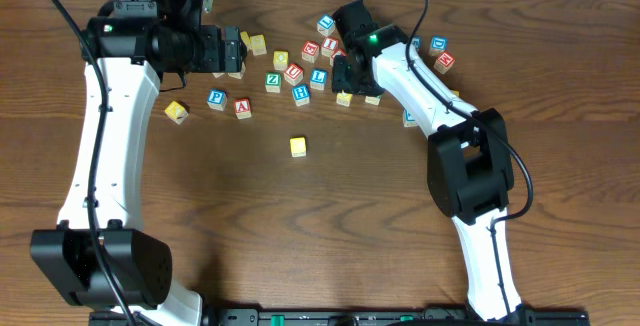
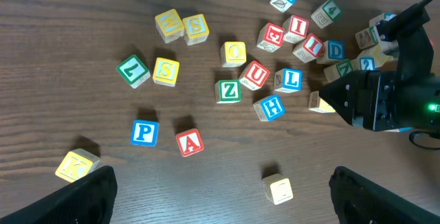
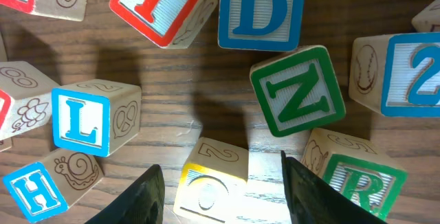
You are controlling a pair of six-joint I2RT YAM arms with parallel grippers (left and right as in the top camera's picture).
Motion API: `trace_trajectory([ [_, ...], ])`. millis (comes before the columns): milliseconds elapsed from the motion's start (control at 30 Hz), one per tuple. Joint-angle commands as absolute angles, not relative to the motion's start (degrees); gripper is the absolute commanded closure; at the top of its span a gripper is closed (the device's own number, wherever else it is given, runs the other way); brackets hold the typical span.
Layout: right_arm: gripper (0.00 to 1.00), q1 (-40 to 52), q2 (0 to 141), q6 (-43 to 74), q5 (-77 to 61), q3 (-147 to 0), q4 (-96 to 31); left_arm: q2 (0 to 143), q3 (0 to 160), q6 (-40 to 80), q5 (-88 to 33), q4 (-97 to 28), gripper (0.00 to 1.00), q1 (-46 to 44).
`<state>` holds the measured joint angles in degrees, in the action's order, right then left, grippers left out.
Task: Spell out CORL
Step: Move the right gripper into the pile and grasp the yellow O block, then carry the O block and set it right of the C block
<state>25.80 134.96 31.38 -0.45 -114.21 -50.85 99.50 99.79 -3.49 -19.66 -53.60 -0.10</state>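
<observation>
My right gripper (image 3: pixel 220 186) is open and low over the block cluster. Its fingers straddle a yellow-faced block (image 3: pixel 210 186) with a round letter, O or C, without clearly touching it. A green R block (image 3: pixel 361 176) lies just right of it and a blue L block (image 3: pixel 82 124) to the left. In the overhead view the right gripper (image 1: pixel 345 78) is at the cluster's lower edge. A lone yellow block (image 1: pixel 298 146) sits apart toward the front; it also shows in the left wrist view (image 2: pixel 278 188). My left gripper (image 1: pixel 232 51) is open, empty and held high.
Many letter blocks are scattered at the back: green N (image 3: pixel 297 93), blue D (image 3: pixel 261 7), red I (image 3: pixel 158 1), blue H (image 3: pixel 31 189), yellow O (image 2: pixel 234 52), green Z (image 2: pixel 228 91), red U (image 2: pixel 254 75), blue P (image 2: pixel 144 132), red A (image 2: pixel 189 142).
</observation>
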Motion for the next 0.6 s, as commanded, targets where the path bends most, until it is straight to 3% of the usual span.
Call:
trace_trajectory([
  [0,0.50,27.20,135.87,33.34,0.38,-114.21,-50.54,99.88,101.32,-4.27,-20.53,-53.74,0.02,0.03],
  [567,0.53,27.57,138.54,35.14,-0.40,-114.19,-51.66,99.88,101.32,-4.27,-20.53,-53.74,0.02,0.03],
])
